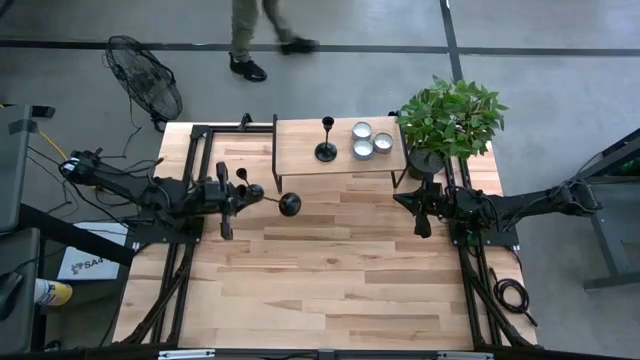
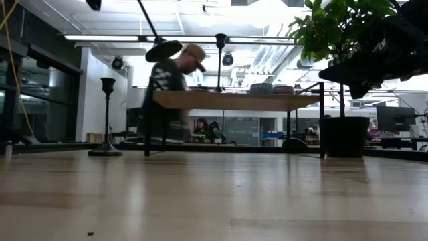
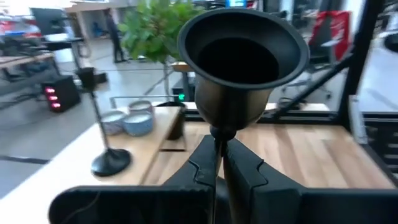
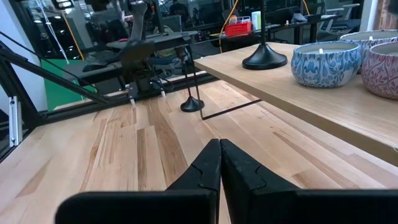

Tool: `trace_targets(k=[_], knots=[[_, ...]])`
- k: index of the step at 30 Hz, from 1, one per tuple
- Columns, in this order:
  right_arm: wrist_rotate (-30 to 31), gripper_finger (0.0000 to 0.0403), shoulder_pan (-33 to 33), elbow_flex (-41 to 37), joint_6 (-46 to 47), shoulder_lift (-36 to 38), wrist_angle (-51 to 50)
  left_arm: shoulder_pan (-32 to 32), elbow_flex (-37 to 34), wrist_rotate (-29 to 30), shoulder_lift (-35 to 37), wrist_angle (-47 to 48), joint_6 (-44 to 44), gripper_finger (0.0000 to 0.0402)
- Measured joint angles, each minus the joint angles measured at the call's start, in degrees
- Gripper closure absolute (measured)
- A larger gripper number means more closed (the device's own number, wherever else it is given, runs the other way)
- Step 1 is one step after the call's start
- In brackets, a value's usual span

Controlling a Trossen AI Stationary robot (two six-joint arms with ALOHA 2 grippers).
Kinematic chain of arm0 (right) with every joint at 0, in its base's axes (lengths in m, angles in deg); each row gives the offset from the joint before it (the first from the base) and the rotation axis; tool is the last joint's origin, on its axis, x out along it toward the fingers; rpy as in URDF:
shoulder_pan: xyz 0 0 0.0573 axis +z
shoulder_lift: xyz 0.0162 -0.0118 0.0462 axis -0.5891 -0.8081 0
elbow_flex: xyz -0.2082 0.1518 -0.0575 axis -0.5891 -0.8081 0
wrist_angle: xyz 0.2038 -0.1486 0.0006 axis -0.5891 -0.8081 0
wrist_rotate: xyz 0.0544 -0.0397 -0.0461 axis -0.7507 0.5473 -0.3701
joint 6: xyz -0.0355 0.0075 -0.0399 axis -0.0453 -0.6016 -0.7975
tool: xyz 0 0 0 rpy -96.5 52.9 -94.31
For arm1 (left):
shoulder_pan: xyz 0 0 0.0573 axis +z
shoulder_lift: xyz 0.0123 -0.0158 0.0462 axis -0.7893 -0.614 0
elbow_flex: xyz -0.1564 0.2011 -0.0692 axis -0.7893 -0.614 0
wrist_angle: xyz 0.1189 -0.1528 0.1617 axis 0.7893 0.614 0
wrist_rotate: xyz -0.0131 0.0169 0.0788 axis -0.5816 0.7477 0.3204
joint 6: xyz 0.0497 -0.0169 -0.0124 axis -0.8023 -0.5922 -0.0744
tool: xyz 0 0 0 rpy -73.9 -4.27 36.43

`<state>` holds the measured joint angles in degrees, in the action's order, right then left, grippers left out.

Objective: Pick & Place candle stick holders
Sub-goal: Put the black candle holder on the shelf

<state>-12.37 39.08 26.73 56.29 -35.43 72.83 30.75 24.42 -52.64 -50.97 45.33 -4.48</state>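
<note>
The left gripper (image 1: 243,192) is hovering over the left part of the worktop (image 1: 330,270), its fingers (image 3: 208,163) clamped on the thin stem of a black candlestick holder (image 1: 270,196). In the left wrist view the stem is running up between the two fingers, and the cup is sitting just beyond their tips. From above, this held holder is lying tilted sideways, its round base (image 1: 289,206) pointing toward the worktop's middle, clear of the wood.

A second candlestick holder (image 1: 326,139) is standing upright on the raised shelf (image 1: 300,150) at the far edge, left of three small candle tins (image 1: 368,141). A third holder (image 2: 107,118) is standing upright on the worktop in the low view.

The right gripper (image 1: 422,213) is waiting near the potted plant (image 1: 450,118), fingers pressed together and holding nothing.
</note>
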Motion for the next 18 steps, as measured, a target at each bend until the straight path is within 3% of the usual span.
trace_targets(k=[13,18], knots=[[0.0,0.0400,0.0,0.0,0.0,0.0,0.0,0.3,17.8,12.4,-8.7,7.0,-11.1,0.0396],[0.0,0.0400,0.0,0.0,0.0,0.0,0.0,5.4,26.9,11.4,-13.3,14.7,-11.8,0.0396]])
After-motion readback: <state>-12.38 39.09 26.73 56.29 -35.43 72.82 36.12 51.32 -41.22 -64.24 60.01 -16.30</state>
